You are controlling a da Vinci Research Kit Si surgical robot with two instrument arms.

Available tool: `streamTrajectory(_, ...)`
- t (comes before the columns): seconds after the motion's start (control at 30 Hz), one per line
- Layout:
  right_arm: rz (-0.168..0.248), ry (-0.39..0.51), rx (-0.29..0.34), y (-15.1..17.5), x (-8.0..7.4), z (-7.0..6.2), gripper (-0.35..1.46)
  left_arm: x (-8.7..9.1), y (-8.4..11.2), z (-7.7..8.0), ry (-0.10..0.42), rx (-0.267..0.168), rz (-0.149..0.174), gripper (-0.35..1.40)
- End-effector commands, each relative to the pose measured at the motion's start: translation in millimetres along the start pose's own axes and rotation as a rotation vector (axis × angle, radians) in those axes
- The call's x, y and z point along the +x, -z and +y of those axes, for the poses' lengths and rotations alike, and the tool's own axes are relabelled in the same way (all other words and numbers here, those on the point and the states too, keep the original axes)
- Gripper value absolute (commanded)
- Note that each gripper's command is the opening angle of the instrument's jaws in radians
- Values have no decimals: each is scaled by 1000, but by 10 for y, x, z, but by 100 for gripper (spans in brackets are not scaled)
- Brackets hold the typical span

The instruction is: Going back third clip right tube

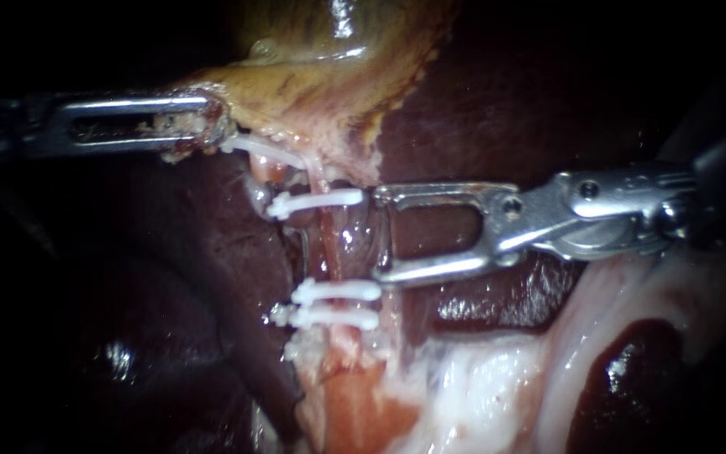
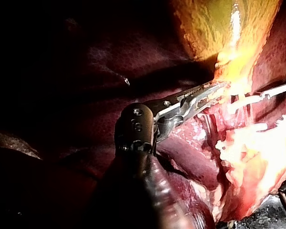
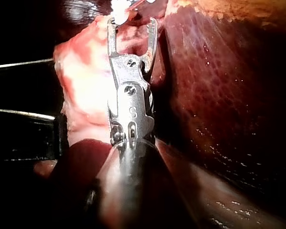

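Note:
A pink tube (image 1: pixel 335 248) runs down from the yellow-green gallbladder (image 1: pixel 329 76). It carries three white clips: one higher up (image 1: pixel 317 202) and two close together lower down (image 1: pixel 338 292) (image 1: pixel 335 319). My right instrument (image 1: pixel 380 233) comes in from the right with its jaws open and empty. Their tips stand just right of the tube, between the upper clip and the lower pair. In the right wrist view the same instrument (image 3: pixel 132 26) stands open before pale tissue, a clip (image 3: pixel 117 7) just beyond one tip. My left instrument (image 1: pixel 205 128) is shut on the gallbladder's lower edge (image 2: pixel 221 86).
Dark red liver (image 1: pixel 514 92) lies behind and on both sides of the tube. Pale fatty tissue (image 1: pixel 481 378) spreads below the right instrument. Another white clip (image 1: pixel 262 150) runs from the left instrument's tip toward the tube.

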Motion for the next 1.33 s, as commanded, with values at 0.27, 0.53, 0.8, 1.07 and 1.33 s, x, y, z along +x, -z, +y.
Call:
streamTrajectory(0.27,-70,49,-13,29,2,-11,50,0,-2,-2,0,2,1,-35)
streamTrajectory(0.53,-73,57,-15,38,4,-10,50,-5,-17,-9,-4,7,6,-35)
streamTrajectory(0.8,-73,57,-15,38,4,-10,50,-14,-43,-32,-13,12,11,-35)
streamTrajectory(1.07,-73,57,-15,38,4,-10,50,-22,-56,-44,-20,15,14,-35)
streamTrajectory(1.33,-76,57,-15,38,5,-11,50,-23,-56,-44,-20,15,14,-35)
